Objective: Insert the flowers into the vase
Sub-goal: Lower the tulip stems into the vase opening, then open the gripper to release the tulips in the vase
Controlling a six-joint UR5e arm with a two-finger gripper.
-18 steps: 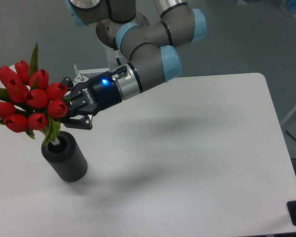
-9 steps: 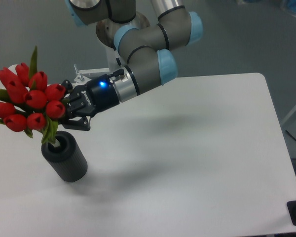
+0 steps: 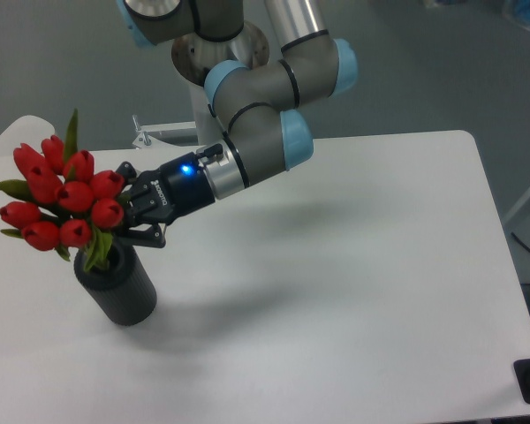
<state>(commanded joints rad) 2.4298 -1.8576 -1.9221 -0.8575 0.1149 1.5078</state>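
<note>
Red flowers (image 3: 64, 196) standing stems-down in dark vase (image 3: 117, 287) on white bench (image 3: 336, 265); claw (image 3: 131, 212) holding the stems, jaws closed on them.

Evenly, softly lit from overhead. Faint diffuse shadows on the white table (image 3: 353, 265) beneath the arm (image 3: 256, 132). No harsh glare. Slightly soft focus, grainy at low resolution.

The arm (image 3: 256, 106) was grey tubing with pale blue joint caps and a polished silver upper section; its black hand (image 3: 134, 212) bore white lettering — a blue light glowed behind it.
</note>
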